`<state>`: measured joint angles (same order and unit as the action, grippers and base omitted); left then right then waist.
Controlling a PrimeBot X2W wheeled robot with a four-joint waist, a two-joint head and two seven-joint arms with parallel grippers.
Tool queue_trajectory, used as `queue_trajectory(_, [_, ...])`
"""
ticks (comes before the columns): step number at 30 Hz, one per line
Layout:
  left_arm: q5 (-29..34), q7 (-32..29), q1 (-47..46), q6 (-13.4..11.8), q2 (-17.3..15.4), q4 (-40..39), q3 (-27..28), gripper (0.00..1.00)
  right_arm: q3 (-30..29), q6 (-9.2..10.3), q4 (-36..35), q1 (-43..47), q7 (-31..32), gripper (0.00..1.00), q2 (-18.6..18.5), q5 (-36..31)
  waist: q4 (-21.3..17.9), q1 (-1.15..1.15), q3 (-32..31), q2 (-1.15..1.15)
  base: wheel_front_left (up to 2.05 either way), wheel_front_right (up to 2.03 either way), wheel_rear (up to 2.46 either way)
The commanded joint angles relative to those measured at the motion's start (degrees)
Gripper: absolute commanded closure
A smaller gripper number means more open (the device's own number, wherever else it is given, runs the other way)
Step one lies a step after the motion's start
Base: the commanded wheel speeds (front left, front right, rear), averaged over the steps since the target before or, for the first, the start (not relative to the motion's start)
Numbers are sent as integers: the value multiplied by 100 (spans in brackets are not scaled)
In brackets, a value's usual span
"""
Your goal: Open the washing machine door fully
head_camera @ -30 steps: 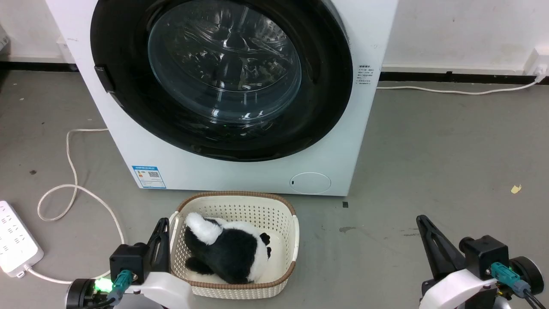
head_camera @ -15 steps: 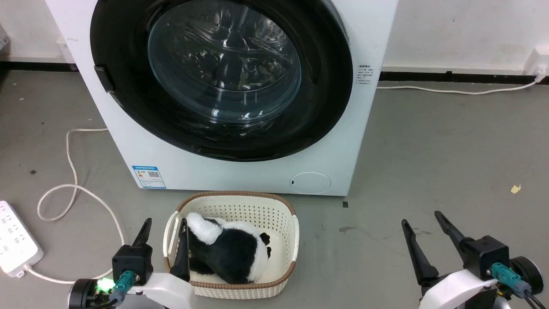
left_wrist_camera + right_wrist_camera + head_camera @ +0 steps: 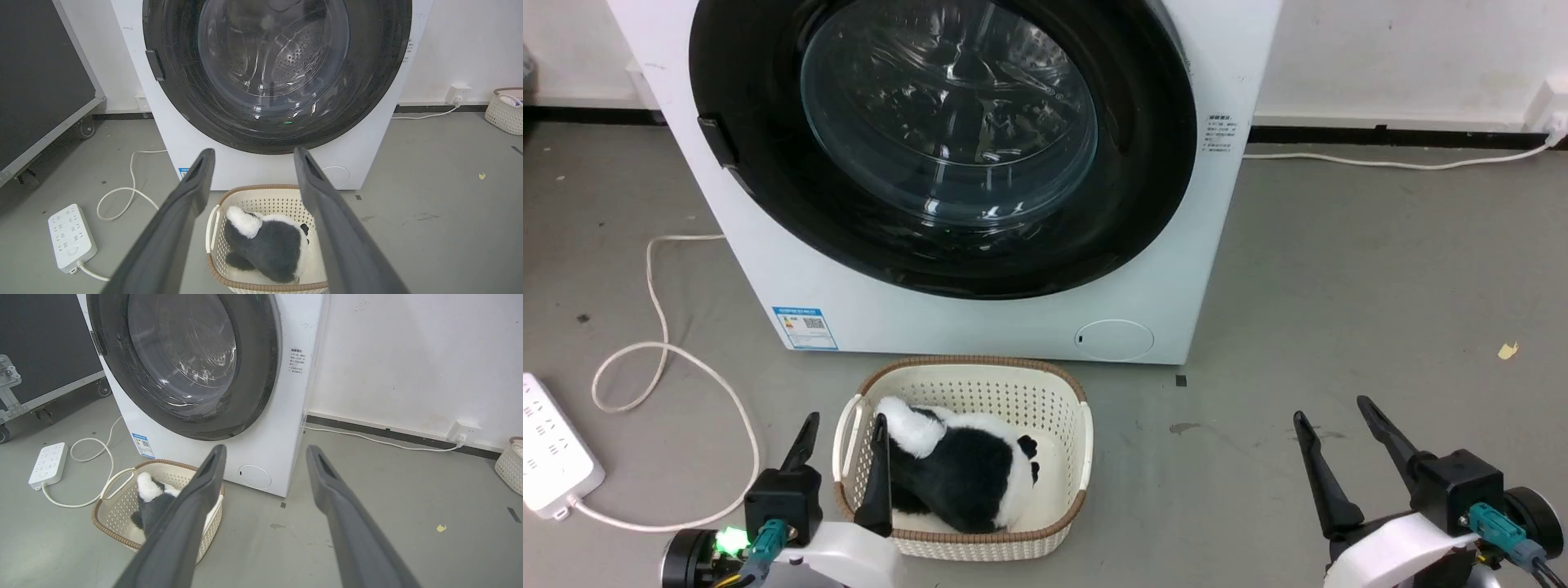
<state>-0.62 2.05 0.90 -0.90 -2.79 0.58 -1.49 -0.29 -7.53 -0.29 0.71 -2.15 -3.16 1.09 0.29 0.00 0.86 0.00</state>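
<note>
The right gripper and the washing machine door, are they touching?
Apart. In the head view the right gripper hangs open low at the right, and grey floor lies between it and the washing machine door.

The door (image 3: 943,147) and machine (image 3: 980,327) run off the head view's top edge. The sticker (image 3: 805,328) has print too small to read — and the left gripper (image 3: 846,418) hides part of the toy (image 3: 972,482).
</note>
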Motion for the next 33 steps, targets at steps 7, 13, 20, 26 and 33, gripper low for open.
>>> queue_trajectory(7, [-3, 126, -129, -59, -4, 17, -111, 0, -11, 1, -73, -138, -123, 0, -36, 55, 82, 0, 155, 0, 0, 0, 0])
queue_trajectory(13, [-8, 198, -231, -94, -4, -9, -198, 0, 22, 1, -125, -346, -158, 0, -197, 179, 168, 0, 333, 0, 0, 0, 0])
queue_trajectory(20, [-34, 282, -365, -160, -4, -78, -316, 0, 13, 1, -208, -700, -109, 0, -417, 379, 297, 0, 533, 0, 0, 0, 0])
queue_trajectory(26, [-58, 354, -439, -221, -4, -93, -415, 0, -26, 2, -269, -1065, -29, 25, -528, 629, 387, 0, 670, 0, 0, 0, 0])
queue_trajectory(33, [-85, 438, -537, -283, -4, -96, -510, 0, -132, 2, -250, -1524, 69, 100, -568, 1021, 496, 0, 815, 0, 0, 0, 0])
